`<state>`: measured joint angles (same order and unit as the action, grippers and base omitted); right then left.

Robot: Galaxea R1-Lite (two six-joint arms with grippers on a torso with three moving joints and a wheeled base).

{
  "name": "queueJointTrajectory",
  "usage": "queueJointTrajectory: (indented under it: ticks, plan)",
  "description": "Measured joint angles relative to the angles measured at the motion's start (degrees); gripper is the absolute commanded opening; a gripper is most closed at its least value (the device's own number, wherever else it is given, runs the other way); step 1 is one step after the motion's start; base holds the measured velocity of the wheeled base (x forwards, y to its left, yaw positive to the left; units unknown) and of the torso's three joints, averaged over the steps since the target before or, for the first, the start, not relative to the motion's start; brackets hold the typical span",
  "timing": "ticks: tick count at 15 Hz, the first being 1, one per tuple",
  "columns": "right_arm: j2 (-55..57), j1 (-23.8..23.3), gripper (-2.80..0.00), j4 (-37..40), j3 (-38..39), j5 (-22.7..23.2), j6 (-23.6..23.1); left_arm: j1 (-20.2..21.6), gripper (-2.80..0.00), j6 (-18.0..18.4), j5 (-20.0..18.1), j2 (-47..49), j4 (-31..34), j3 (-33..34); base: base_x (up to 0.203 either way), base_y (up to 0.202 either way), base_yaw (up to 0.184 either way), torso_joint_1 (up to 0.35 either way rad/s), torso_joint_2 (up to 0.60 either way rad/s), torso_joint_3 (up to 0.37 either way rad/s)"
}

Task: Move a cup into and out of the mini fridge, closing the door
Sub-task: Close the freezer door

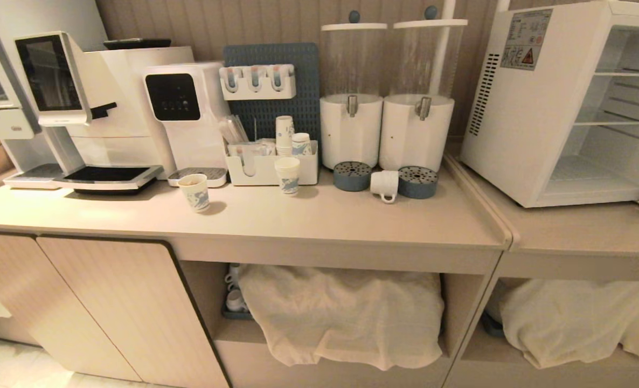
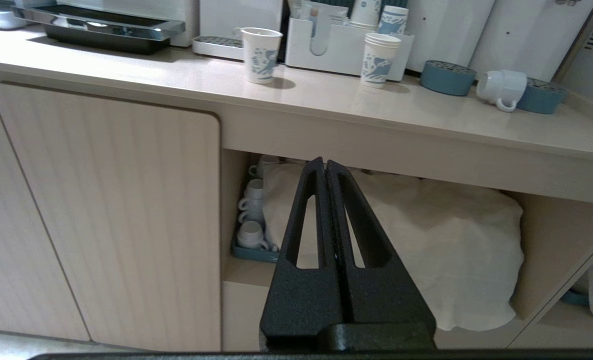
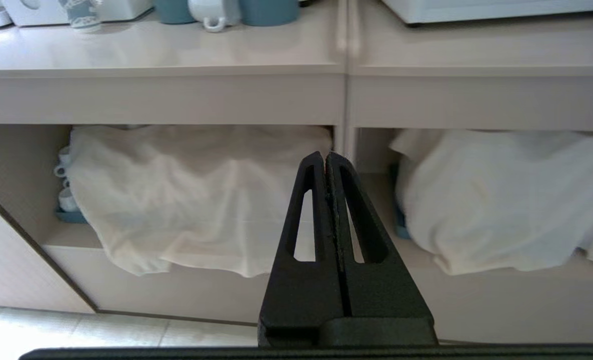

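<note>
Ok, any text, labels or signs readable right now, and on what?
None can be read.
Sticker on the fridge side: a warning triangle shows, print too small.
Paper cups: blue print, no words legible.
Dispenser panel: small icons, unreadable.
Coffee machine screen: dark.

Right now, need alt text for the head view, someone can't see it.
A small white mug lies on its side on a beige counter, between two blue round drip trays below two white drink dispensers. An open, empty white mini fridge stands to the right; coffee machines and paper cups to the left.
</note>
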<state>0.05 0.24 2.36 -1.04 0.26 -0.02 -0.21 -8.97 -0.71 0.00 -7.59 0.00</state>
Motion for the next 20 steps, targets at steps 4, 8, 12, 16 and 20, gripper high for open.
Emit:
queueJointTrajectory:
  ticks: [4, 8, 12, 16, 20]
  plan:
    - [0.0, 0.0, -2.8, 0.0, 0.0, 0.0, 0.0, 0.0, -2.8, 0.0, 0.0, 0.0, 0.0, 0.0, 0.0, -0.194, 0.001, 0.003, 0.0, 0.002]
    - [0.0, 0.0, -2.8, 0.0, 0.0, 0.0, 0.0, 0.0, -2.8, 0.0, 0.0, 0.0, 0.0, 0.0, 0.0, -0.195, 0.003, 0.001, 0.01, 0.002]
    - [0.0, 0.0, -2.8, 0.1, 0.0, 0.0, 0.0, 0.0, -2.8, 0.0, 0.0, 0.0, 0.0, 0.0, 0.0, -0.194, 0.001, 0.001, 0.0, 0.003]
    - [0.0, 0.0, -2.8, 0.0, 0.0, 0.0, 0.0, 0.1, -2.8, 0.0, 0.0, 0.0, 0.0, 0.0, 0.0, -0.195, 0.001, 0.0, 0.0, 0.002]
    - [0.0, 0.0, -2.8, 0.1, 0.0, 0.0, 0.0, 0.0, -2.8, 0.0, 0.0, 0.0, 0.0, 0.0, 0.0, -0.193, 0.0, 0.002, 0.0, 0.001]
